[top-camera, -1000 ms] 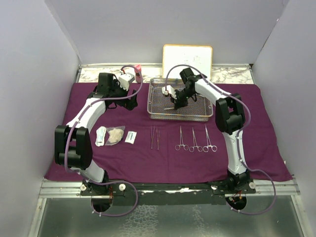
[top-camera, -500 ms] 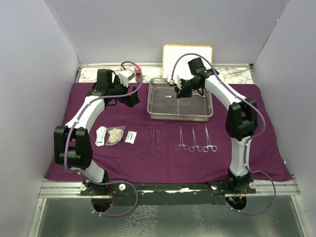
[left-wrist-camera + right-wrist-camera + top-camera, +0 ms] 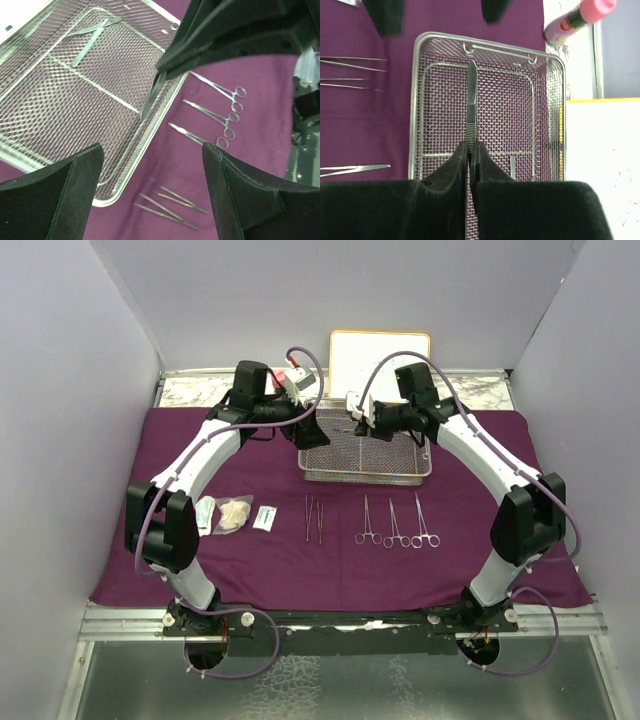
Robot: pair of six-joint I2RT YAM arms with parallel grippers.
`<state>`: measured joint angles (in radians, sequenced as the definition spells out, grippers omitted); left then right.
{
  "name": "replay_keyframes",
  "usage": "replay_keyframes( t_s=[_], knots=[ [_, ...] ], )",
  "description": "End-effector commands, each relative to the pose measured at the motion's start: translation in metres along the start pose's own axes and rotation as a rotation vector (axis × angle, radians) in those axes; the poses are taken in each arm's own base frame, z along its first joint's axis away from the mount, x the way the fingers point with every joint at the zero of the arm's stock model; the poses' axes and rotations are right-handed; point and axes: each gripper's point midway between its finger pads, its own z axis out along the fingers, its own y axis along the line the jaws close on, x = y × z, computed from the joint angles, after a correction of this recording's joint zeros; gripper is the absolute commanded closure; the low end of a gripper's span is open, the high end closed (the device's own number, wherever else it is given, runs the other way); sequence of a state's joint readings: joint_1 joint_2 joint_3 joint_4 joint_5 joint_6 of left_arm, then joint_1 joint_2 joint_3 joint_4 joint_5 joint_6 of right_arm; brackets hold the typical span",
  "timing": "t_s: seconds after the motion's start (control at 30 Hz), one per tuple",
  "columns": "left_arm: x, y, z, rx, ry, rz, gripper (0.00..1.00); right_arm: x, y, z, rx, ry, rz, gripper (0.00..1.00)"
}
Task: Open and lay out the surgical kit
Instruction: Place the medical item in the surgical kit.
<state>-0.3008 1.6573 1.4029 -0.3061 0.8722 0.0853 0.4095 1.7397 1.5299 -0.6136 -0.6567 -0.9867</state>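
Note:
The surgical kit's dark purple cloth (image 3: 340,560) lies spread on the table. On it stands the silver mesh tray (image 3: 415,472), with three clamps (image 3: 396,526) and two forceps (image 3: 313,519) laid in front, and gauze and small packets (image 3: 235,513) at the left. My right gripper (image 3: 470,145) hovers over the tray (image 3: 440,125), shut on a slim steel scalpel (image 3: 471,95). My left gripper (image 3: 151,150) hangs open over the tray's left rim (image 3: 145,135), holding nothing. Two more steel tools lie in the tray.
A framed whiteboard (image 3: 380,355) leans at the back behind the tray. A small pink-capped bottle (image 3: 580,15) lies beside the tray's back left corner. Grey walls close in both sides and the back.
My left arm has swung right from the cloth's back left to the tray's left edge. My right gripper has lifted the scalpel out of the tray and drawn back.

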Motion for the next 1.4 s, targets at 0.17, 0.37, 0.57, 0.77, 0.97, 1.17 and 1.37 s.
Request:
replay_keyframes(
  t_s=[0.17, 0.37, 0.57, 0.77, 0.97, 1.17, 1.37],
  knots=[
    [-0.009, -0.026, 0.028, 0.201, 0.022, -0.201, 0.41, -0.039, 0.027, -0.018, 0.000, -0.078, -0.046, 0.99],
    [-0.003, -0.032, 0.037, 0.259, 0.056, -0.283, 0.56, -0.038, 0.033, -0.018, -0.003, -0.069, -0.055, 0.99],
    [0.000, -0.038, 0.042, 0.284, 0.069, -0.295, 0.63, -0.034, 0.039, -0.016, -0.008, -0.064, -0.060, 0.99],
    [0.007, -0.040, 0.043, 0.294, 0.090, -0.310, 0.70, -0.033, 0.038, -0.016, -0.001, -0.056, -0.064, 0.99],
    [0.012, -0.041, 0.043, 0.298, 0.104, -0.318, 0.72, -0.033, 0.037, -0.017, 0.004, -0.054, -0.068, 0.99],
    [0.013, -0.042, 0.044, 0.298, 0.107, -0.320, 0.76, -0.031, 0.039, -0.016, -0.001, -0.052, -0.073, 0.99],
    [0.013, -0.042, 0.044, 0.302, 0.107, -0.311, 0.87, -0.030, 0.039, -0.014, -0.005, -0.051, -0.075, 0.99]
  ],
)
